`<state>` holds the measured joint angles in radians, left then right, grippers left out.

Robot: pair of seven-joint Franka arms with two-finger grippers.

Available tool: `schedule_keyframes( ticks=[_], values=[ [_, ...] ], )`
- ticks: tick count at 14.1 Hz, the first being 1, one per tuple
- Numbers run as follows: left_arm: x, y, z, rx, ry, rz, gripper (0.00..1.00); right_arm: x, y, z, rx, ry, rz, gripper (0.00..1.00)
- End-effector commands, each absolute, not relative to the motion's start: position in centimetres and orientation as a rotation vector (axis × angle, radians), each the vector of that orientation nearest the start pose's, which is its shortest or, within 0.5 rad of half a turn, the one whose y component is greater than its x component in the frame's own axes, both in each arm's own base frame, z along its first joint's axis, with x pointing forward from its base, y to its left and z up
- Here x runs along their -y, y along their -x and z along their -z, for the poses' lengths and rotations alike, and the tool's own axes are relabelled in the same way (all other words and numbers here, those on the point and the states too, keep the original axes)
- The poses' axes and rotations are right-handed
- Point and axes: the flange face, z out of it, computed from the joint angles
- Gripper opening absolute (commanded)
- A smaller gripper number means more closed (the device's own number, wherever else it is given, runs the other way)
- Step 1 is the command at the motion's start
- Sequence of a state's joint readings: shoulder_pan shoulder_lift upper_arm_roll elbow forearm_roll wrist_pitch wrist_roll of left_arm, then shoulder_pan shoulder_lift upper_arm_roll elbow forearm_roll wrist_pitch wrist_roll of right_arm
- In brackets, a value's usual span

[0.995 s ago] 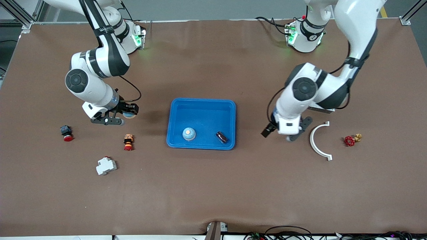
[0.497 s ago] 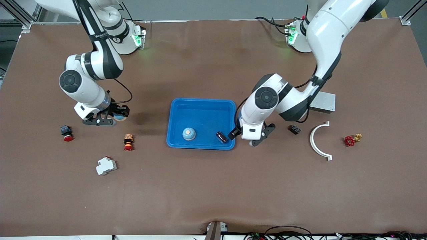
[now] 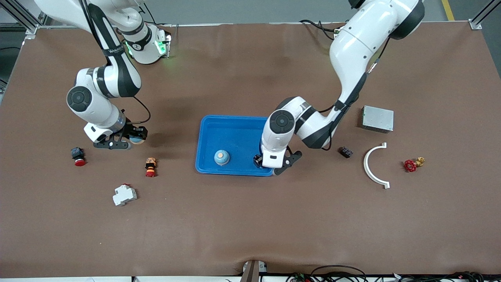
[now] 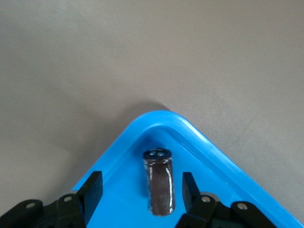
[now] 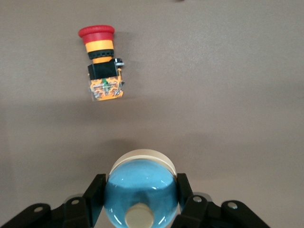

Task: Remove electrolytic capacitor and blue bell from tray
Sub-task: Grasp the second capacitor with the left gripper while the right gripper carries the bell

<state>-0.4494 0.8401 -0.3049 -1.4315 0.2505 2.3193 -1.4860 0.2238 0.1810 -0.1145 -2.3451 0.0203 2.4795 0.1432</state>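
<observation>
A blue tray (image 3: 235, 129) sits mid-table. A dark cylindrical capacitor (image 4: 159, 185) lies in the tray corner (image 4: 209, 142) nearest the left arm's end. My left gripper (image 3: 261, 161) (image 4: 141, 184) straddles it, open, with a gap showing on each side of it. In the front view the hand hides most of the capacitor. A blue bell (image 3: 221, 157) stands in the tray. My right gripper (image 3: 131, 139) (image 5: 140, 185) is shut on another blue bell (image 3: 136, 138) (image 5: 142, 175), over bare table toward the right arm's end.
On the right arm's side lie an orange and red push button (image 3: 150, 166) (image 5: 102, 66), a black and red button (image 3: 77, 155) and a white breaker (image 3: 124, 194). On the left arm's side: a small black part (image 3: 345, 151), a white curved piece (image 3: 386, 184), a red valve (image 3: 411, 165), a grey box (image 3: 377, 118).
The left arm swept from beside the white curved piece to the tray corner, and its jaws narrowed around the capacitor. The right arm carried its bell a little farther from the tray.
</observation>
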Motion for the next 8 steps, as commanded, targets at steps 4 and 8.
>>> schedule_keyframes(
  ticks=[4, 8],
  values=[
    [48.3, -56.3, -19.2, 1.099, 3.076, 0.017, 0.73, -4.5, -50.7, -21.2, -0.197, 3.109, -0.123, 0.0],
    [48.6, -55.9, -18.7, 1.095, 3.084, 0.013, 0.5, -4.7, -50.8, -20.1, -0.226, 3.094, -0.153, 0.0]
  ],
)
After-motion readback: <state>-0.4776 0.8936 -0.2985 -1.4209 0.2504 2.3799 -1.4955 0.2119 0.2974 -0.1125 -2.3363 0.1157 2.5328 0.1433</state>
